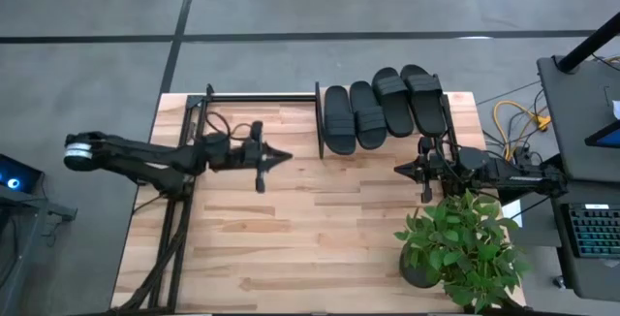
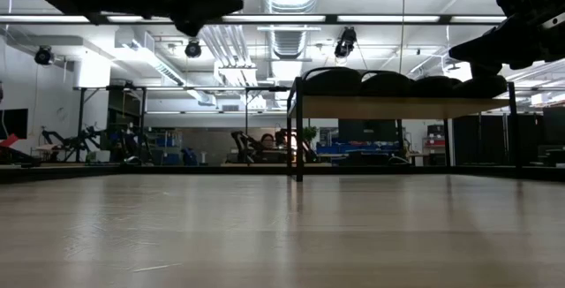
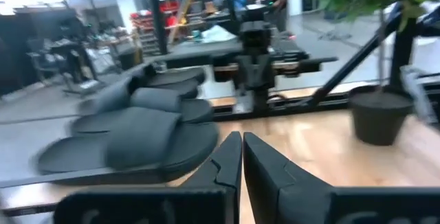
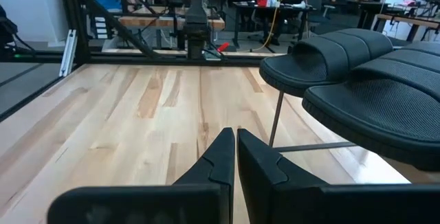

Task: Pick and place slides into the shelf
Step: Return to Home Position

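Observation:
Several matte black slides [image 1: 385, 108] lie side by side on the shelf's light wood top [image 2: 402, 106], soles down, at the table's far side right of middle. In the low view they show as dark humps [image 2: 388, 82] above the plank. My left gripper [image 1: 288, 157] hovers above the table, left of the shelf, shut and empty, pointing right. My right gripper [image 1: 397, 170] hovers just near of the shelf, shut and empty, pointing left. In the left wrist view the slides [image 3: 137, 138] lie ahead of the shut fingers [image 3: 242, 141]; the right wrist view shows two slides [image 4: 364, 80] overhanging.
A potted green plant [image 1: 463, 248] stands at the table's near right, close to my right arm. A thin black metal frame [image 1: 262, 96] runs along the far edge, left of the shelf. Bare wooden tabletop [image 1: 291, 248] spans the middle and near side.

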